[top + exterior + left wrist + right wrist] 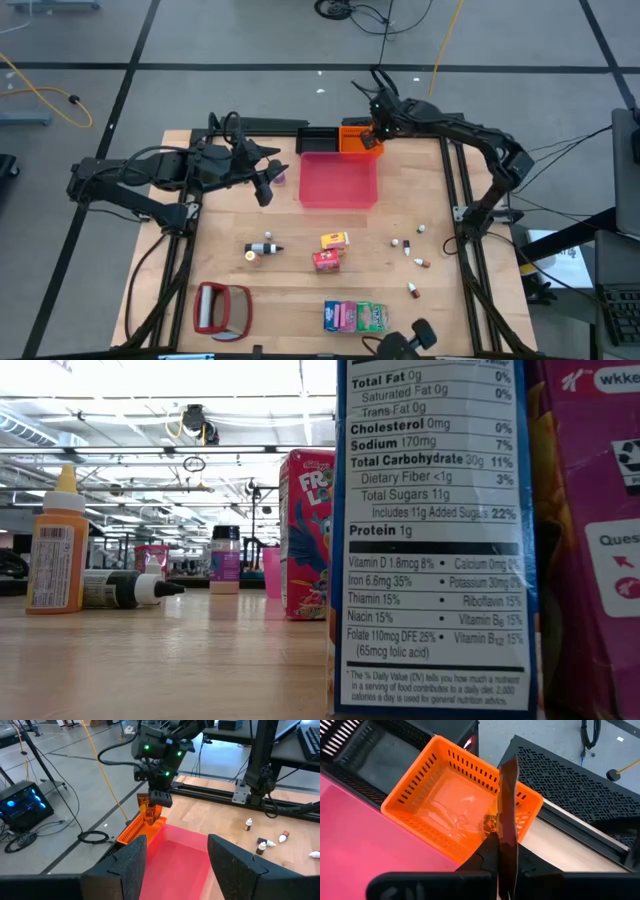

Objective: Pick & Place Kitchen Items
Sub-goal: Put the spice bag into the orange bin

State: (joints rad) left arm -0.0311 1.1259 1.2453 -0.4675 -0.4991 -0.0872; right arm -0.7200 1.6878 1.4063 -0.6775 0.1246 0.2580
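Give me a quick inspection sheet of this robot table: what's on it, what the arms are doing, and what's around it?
Surface: wooden table, dark frame rails along its sides.
Job's things: yellow carton and red carton mid-table; pink, green and blue packets at the near edge; tiny bottles scattered on the right; a flat brown packet in the right tool.
Clutter: red tray, orange basket, black bin, red-framed silvery object.
Grippers: right tool shut on the packet above the basket; left tool open beside the tray, holding nothing.
Cables: yellow cable and black cables on the floor.
Surroundings: grey floor, computer case.
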